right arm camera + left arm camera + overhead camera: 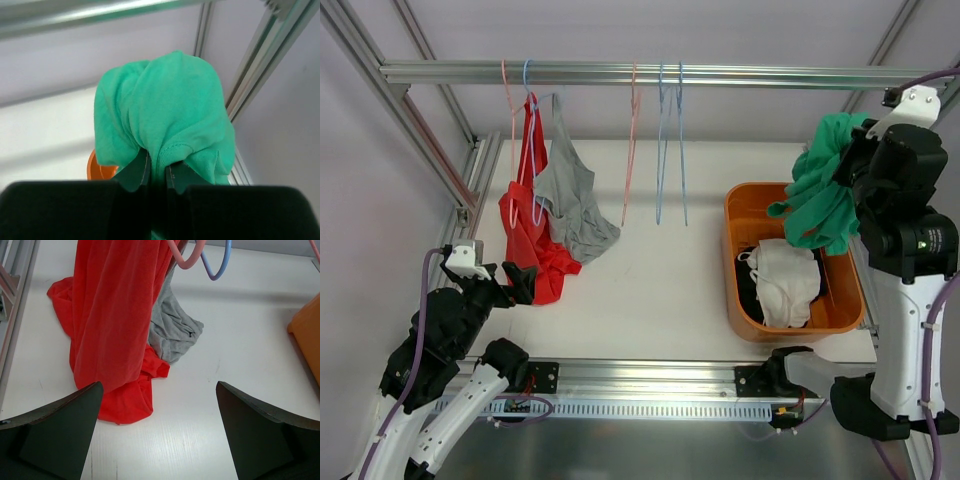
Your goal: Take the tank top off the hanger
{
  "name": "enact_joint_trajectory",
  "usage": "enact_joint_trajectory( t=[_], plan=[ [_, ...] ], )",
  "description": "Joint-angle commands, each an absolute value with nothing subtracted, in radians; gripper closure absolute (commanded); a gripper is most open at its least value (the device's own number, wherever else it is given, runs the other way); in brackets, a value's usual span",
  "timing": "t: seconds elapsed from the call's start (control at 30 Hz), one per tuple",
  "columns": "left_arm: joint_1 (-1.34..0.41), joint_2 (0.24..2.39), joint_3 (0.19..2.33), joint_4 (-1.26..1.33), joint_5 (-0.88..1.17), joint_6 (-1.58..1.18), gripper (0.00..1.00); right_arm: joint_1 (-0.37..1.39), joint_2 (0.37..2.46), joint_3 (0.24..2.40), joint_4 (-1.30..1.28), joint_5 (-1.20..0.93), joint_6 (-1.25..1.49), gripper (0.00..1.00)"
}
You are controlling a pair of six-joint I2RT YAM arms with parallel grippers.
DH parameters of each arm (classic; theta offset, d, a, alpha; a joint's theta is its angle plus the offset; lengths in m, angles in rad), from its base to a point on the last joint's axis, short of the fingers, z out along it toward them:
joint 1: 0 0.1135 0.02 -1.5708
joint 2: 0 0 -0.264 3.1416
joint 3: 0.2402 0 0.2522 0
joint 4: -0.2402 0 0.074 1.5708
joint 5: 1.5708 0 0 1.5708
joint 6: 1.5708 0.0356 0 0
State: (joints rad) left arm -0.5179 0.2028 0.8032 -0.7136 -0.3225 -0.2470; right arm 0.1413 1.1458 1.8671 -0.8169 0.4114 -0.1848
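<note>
My right gripper [843, 165] is shut on a green tank top [825, 195] and holds it high above the orange bin [738, 262]. In the right wrist view the green cloth [165, 110] is pinched between the closed fingers [157, 167]. A red tank top [530, 235] and a grey tank top [570, 200] hang from hangers at the left of the rail, their hems on the table. My left gripper [523, 281] is open and empty, well above the table in front of the red top [120, 405].
An empty pink hanger [632, 140] and blue hangers [670, 140] hang mid-rail [720, 75]. The bin holds white [785, 280] and black garments. Aluminium frame posts stand at both sides. The bin's corner shows in the left wrist view [310, 330].
</note>
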Motion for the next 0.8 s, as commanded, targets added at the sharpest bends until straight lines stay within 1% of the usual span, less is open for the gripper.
enact_joint_trajectory(
  t=[0.0, 0.03, 0.1, 0.2, 0.27, 0.37, 0.4, 0.43, 0.5, 0.53, 0.57, 0.67, 0.7, 0.77],
  plan=[
    [-0.525, 0.213, 0.801, -0.672, -0.321, -0.255, 0.01, 0.137, 1.092, 1.791, -0.813, 0.304, -0.187, 1.00],
    [-0.523, 0.210, 0.801, -0.673, -0.322, -0.255, 0.01, 0.135, 1.068, 1.696, -0.795, 0.286, -0.184, 1.00],
    [-0.523, 0.207, 0.799, -0.672, -0.324, -0.255, 0.01, 0.135, 0.982, 1.594, -0.729, 0.243, -0.167, 1.00],
    [-0.523, 0.212, 0.801, -0.672, -0.322, -0.255, 0.01, 0.135, 0.925, 1.413, -0.672, 0.219, -0.147, 1.00],
    [-0.523, 0.213, 0.802, -0.672, -0.322, -0.256, 0.01, 0.135, 0.920, 1.299, -0.643, 0.213, -0.138, 1.00],
    [-0.525, 0.215, 0.810, -0.673, -0.319, -0.258, 0.01, 0.133, 0.933, 1.201, -0.600, 0.236, -0.112, 1.00],
    [-0.523, 0.219, 0.818, -0.673, -0.318, -0.259, 0.01, 0.130, 0.942, 1.159, -0.591, 0.253, -0.106, 0.92],
    [-0.523, 0.225, 0.846, -0.676, -0.311, -0.264, 0.01, 0.124, 0.969, 1.148, -0.588, 0.252, -0.100, 0.80],
    [-0.525, 0.245, 0.888, -0.678, -0.295, -0.273, 0.01, 0.121, 1.006, 1.158, -0.591, 0.249, -0.089, 0.44],
    [-0.523, 0.258, 0.940, -0.680, -0.284, -0.288, 0.01, 0.121, 1.025, 1.173, -0.603, 0.245, -0.087, 0.08],
    [-0.523, 0.274, 0.969, -0.684, -0.273, -0.294, 0.01, 0.121, 1.044, 1.189, -0.623, 0.248, -0.078, 0.01],
    [-0.523, 0.382, 1.112, -0.719, -0.284, -0.304, 0.01, 0.121, 1.036, 1.249, -0.649, 0.244, -0.072, 0.00],
    [-0.525, 0.456, 1.149, -0.726, -0.284, -0.295, 0.01, 0.121, 1.026, 1.262, -0.656, 0.230, -0.072, 0.00],
    [-0.523, 0.540, 1.251, -0.739, -0.290, -0.270, 0.01, 0.121, 1.005, 1.295, -0.678, 0.207, -0.069, 0.01]
  ],
)
